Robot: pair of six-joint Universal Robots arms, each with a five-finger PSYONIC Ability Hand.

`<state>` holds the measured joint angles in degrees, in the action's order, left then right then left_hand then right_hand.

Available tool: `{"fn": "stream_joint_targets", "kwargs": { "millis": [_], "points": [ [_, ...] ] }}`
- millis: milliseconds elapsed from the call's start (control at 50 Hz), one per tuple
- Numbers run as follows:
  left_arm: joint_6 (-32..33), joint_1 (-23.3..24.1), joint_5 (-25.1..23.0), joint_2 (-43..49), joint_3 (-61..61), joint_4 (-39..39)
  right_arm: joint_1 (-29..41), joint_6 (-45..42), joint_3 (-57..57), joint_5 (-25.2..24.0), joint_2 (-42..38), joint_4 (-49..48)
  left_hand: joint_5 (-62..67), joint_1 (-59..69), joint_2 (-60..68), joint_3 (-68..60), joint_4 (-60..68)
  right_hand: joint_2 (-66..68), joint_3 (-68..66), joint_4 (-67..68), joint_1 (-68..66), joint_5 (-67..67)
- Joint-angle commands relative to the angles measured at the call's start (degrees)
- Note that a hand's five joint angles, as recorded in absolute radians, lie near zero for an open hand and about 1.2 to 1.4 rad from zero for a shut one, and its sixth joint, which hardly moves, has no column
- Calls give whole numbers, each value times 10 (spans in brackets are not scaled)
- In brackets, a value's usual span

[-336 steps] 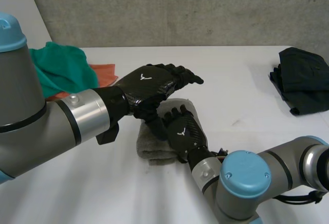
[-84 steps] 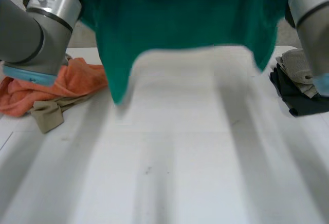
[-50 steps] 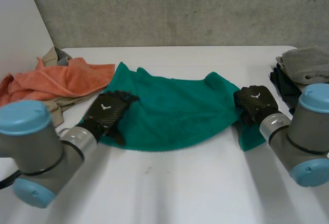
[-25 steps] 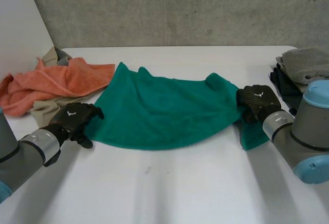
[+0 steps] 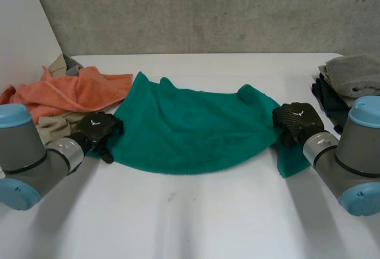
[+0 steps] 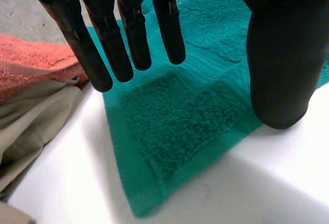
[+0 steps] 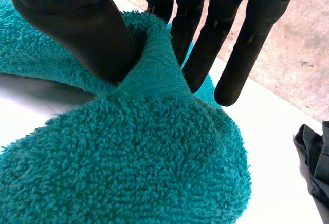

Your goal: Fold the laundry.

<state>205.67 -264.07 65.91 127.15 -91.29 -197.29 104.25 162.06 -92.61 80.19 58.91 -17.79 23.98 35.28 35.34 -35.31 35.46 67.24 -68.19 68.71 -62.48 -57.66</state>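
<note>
**Left hand** (image 5: 98, 128). It is open. In the left wrist view its fingers (image 6: 131, 39) are straight and spread, the thumb (image 6: 282, 54) stands apart from them, and nothing is held. It is low over the near left corner of the green towel (image 5: 190, 131), with the fingertips above the hem. Whether the thumb tip touches the cloth cannot be told.

**Right hand** (image 5: 297, 118). It is closed on the towel. In the right wrist view a raised ridge of the towel's right edge is pinched between the thumb (image 7: 77, 23) and straight fingers (image 7: 205, 44). Loose cloth lies bunched under the palm.

**Towel.** It lies spread across the middle of the white table (image 5: 208, 217), between the two hands. It is wrinkled, and its right end is crumpled.

**Surroundings.** An orange towel (image 5: 71, 92) and a beige cloth (image 5: 53, 129) are heaped just beyond the left hand. A folded grey towel (image 5: 353, 72) rests on dark clothes (image 5: 331, 101) at the table's right edge.

**Step in hand (judgement).** The towel appears to be being laid flat before its first fold.
- The left hand should take the corner itself, thumb under the hem, not a pinch further into the cloth.
- Both hands should then draw apart evenly and low over the table, so the wrinkles and the crumpled right end pull out.
- The corner should be kept clear of the orange heap.

**Markings.** A small white emblem sits on the back of each hand. No writing can be read.
</note>
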Motion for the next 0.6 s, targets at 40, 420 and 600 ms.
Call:
{"fn": "stream_joint_targets", "kwargs": {
  "millis": [40,420,600],
  "points": [
    [18,9,5,21,45,0,0,0,-1,1,2,0,109,96,95,-95,94,128,-118,113,-175,-123],
    [16,27,50,-23,96,64,-5,-16,2,8,48,27,460,447,447,-447,445,128,-118,113,-175,-123],
    [14,-5,21,-290,-42,169,-40,-188,59,1,156,234,460,447,447,-447,445,128,-118,113,-175,-123]
  ]
}}
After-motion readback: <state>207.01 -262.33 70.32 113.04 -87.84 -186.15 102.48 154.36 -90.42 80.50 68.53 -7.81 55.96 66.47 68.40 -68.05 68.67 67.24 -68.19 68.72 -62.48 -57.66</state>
